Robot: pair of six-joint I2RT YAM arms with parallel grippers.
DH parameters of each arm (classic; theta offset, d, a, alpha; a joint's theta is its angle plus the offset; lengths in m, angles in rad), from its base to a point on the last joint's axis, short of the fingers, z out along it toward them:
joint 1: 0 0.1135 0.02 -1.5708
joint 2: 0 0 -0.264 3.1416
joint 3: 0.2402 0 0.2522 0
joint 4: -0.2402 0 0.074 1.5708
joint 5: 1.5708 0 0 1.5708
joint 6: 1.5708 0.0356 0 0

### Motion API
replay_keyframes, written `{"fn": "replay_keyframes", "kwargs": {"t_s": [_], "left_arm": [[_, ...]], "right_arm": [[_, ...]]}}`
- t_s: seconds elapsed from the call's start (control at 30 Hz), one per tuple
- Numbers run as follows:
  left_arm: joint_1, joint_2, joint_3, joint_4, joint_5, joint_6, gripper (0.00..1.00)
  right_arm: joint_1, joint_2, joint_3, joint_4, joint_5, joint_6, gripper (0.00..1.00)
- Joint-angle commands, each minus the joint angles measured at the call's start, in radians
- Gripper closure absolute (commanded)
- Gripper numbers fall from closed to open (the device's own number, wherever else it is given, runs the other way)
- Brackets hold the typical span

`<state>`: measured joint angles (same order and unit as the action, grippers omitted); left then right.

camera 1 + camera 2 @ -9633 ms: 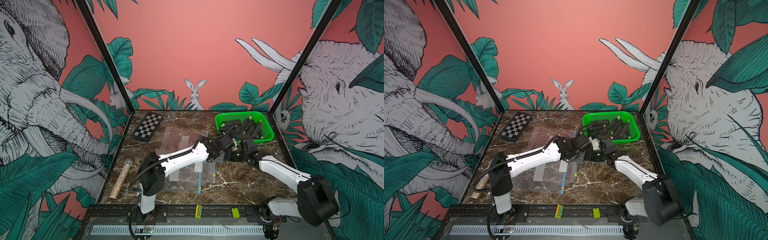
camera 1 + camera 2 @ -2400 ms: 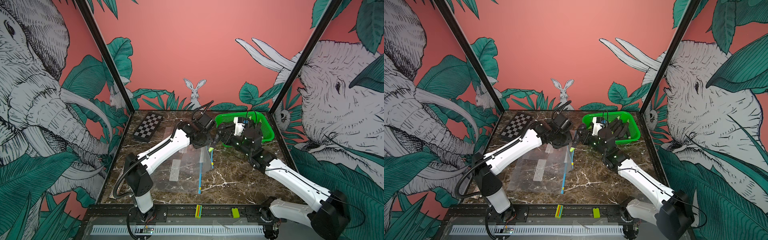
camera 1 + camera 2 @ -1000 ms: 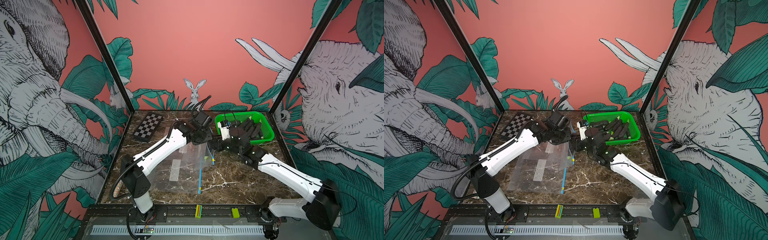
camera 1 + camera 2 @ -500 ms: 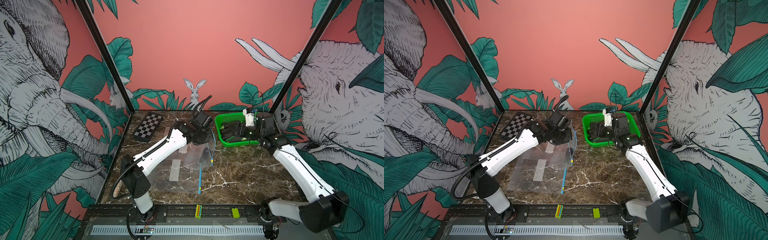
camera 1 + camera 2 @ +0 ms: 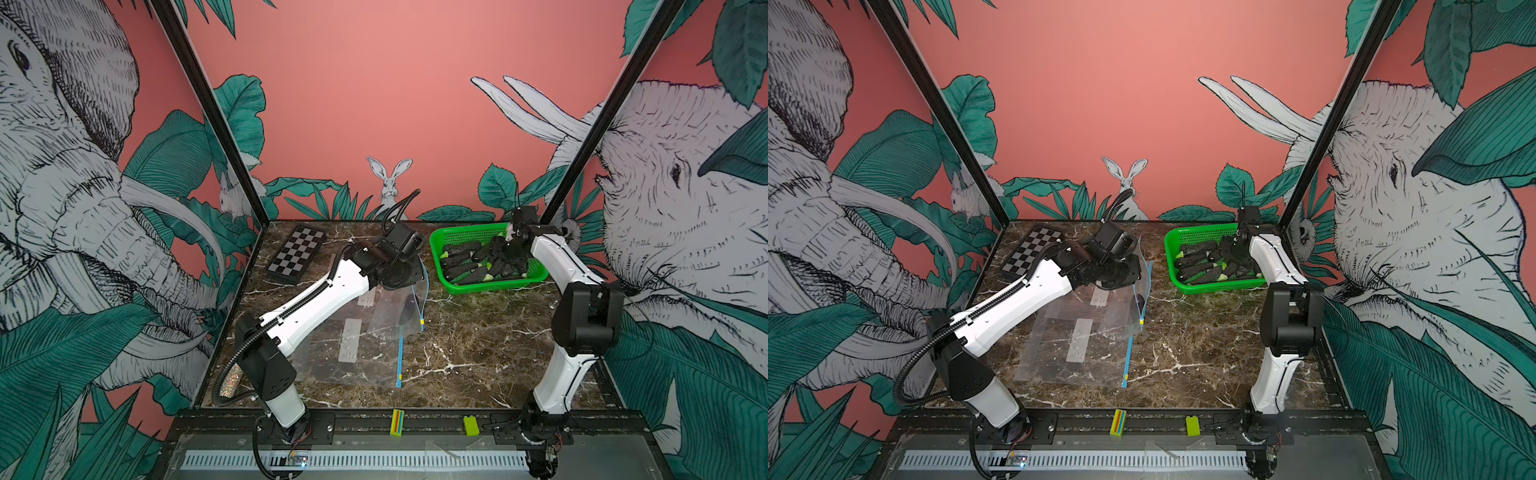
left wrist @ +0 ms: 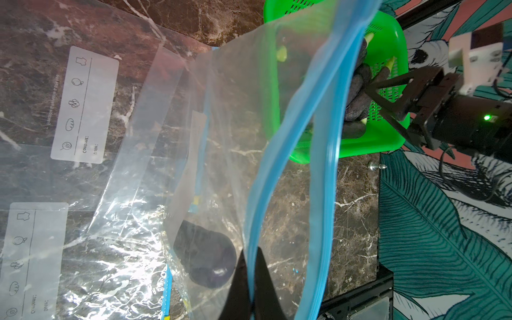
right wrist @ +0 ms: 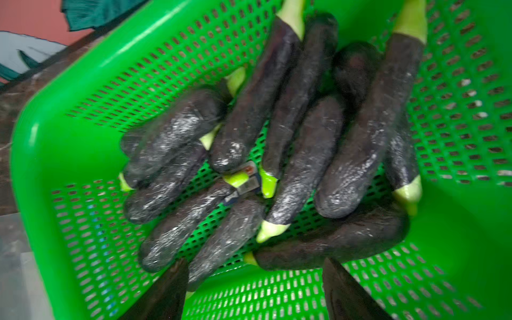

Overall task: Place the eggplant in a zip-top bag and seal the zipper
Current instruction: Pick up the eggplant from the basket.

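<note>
The left pincer [image 6: 250, 273] is clamped on the blue zipper strip [image 6: 329, 166] of a clear bag [image 6: 227, 110]. It holds that edge up off the bench [image 5: 478, 345], so the mouth hangs as a long, narrow loop. One eggplant [image 6: 205, 255] already lies inside this bag, low down near the pinched edge. The right pincer [image 7: 255, 261] hovers with its jaws wide and empty over the green basket [image 7: 69, 110], just above the pile of eggplants [image 7: 304, 155].

The step in hand looks like picking an eggplant from the basket. To do it well, the right pincer should take one lying on top of the pile. It should close across the middle of the dark body, not on the slim green stem, and come down clear of the neighbours and the mesh wall. The lift should be straight up so nothing else gets dragged along. Since the bag's mouth is narrow, the eggplant should go in end first along the loop, while the left pincer holds the strip high and steady.

A white label panel [image 6: 83, 105] on another bag lying flat shows small icons and the words "Content:" and "Date:", turned on their side. A line of fine print beside it is too faint to read. A small tag [image 7: 246, 177] among the eggplants is blurred. No brand can be read.
</note>
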<state>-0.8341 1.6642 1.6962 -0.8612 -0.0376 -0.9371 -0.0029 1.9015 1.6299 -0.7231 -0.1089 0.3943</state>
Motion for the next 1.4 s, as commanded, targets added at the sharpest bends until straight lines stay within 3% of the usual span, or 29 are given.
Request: {"fn": "replay_keyframes", "kwargs": {"t_s": [0.0, 0.7, 0.8, 1.03, 1.13, 1.2, 1.37], "left_arm": [[0.006, -0.044, -0.017, -0.005, -0.008, 0.01, 1.0], [0.007, -0.036, -0.013, -0.02, -0.01, 0.015, 1.0], [0.007, -0.037, -0.01, -0.024, -0.013, 0.014, 1.0], [0.009, -0.03, -0.006, -0.027, -0.015, 0.01, 1.0], [0.01, -0.024, -0.002, -0.025, -0.011, 0.008, 1.0], [0.01, -0.023, -0.002, -0.025, -0.01, 0.006, 1.0], [0.01, -0.018, 0.0, -0.025, -0.008, 0.003, 1.0]], "right_arm": [[-0.033, 0.019, 0.007, -0.022, 0.063, -0.027, 0.26], [-0.088, 0.226, 0.135, 0.013, 0.118, -0.093, 0.42], [-0.096, 0.251, 0.14, 0.028, 0.11, -0.095, 0.48], [-0.118, 0.287, 0.136, 0.051, 0.078, -0.107, 0.45], [-0.124, 0.282, 0.123, 0.075, 0.058, -0.116, 0.55], [-0.124, 0.255, 0.103, 0.094, 0.034, -0.119, 0.68], [-0.123, 0.15, 0.062, 0.124, -0.02, -0.119, 0.79]]}}
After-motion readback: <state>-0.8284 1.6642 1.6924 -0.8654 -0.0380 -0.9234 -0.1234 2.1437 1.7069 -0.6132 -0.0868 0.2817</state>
